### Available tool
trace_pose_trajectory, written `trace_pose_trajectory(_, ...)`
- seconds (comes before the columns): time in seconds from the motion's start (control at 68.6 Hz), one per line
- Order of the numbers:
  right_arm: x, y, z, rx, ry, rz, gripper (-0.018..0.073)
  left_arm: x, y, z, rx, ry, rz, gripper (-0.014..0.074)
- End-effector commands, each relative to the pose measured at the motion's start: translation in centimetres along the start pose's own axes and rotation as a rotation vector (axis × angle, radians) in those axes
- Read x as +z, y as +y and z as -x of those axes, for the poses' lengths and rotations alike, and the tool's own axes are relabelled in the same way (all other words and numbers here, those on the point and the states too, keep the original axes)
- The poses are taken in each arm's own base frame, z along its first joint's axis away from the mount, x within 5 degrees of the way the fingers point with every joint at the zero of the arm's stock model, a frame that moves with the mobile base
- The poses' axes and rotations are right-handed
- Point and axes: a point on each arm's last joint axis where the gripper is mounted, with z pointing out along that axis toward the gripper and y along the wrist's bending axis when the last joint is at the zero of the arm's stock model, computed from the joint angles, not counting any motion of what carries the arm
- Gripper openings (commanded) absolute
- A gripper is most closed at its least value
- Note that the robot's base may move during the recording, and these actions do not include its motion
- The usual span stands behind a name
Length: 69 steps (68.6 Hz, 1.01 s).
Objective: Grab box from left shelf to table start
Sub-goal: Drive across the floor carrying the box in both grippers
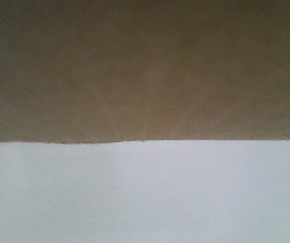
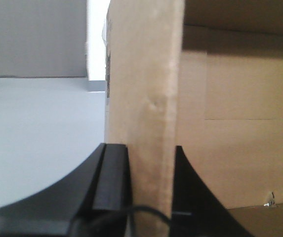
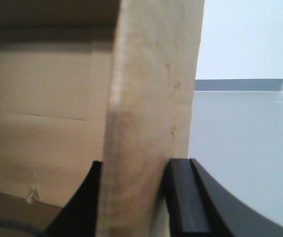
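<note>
The box (image 1: 145, 71) dominates every view. Its brown cardboard fills the upper half of the front camera, close against the lens, and both wrist cameras look along its walls into an open interior that seems empty. Beneath it spreads a pale grey surface (image 1: 145, 192), which may be the table or the floor. The pictures do not settle whether the box rests on it or hangs above it. The left shelf appears in no view, so the box seems to be off it already, and what is left is probably setting it down and letting go. The left gripper (image 2: 148, 153) pinches one upright wall between its black fingers (image 2: 112, 173). The right gripper (image 3: 137, 165) pinches a wall on the other side in the same way. A small dent (image 2: 153, 102) marks the edge held by the left gripper.
</note>
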Motion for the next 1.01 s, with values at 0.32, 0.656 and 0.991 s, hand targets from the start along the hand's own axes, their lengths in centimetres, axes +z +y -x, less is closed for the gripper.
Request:
trace_pose_trajectory(0.32, -0.16, -0.16, 1.4, -0.021, -0.088, -0.039, 0.0059, -0.79, -0.57, 1.98, -0.06, -0.156, -0.069, -0.0093)
trace_pose_trajectory(0.656, -0.16, -0.16, 1.4, -0.021, -0.088, -0.039, 0.0059, -0.79, -0.57, 1.98, -0.06, -0.156, -0.069, -0.0093)
trace_pose_trajectory(0.991, -0.16, -0.16, 1.4, -0.021, -0.088, -0.039, 0.0059, -0.79, -0.57, 1.98, -0.06, -0.156, -0.069, -0.0094)
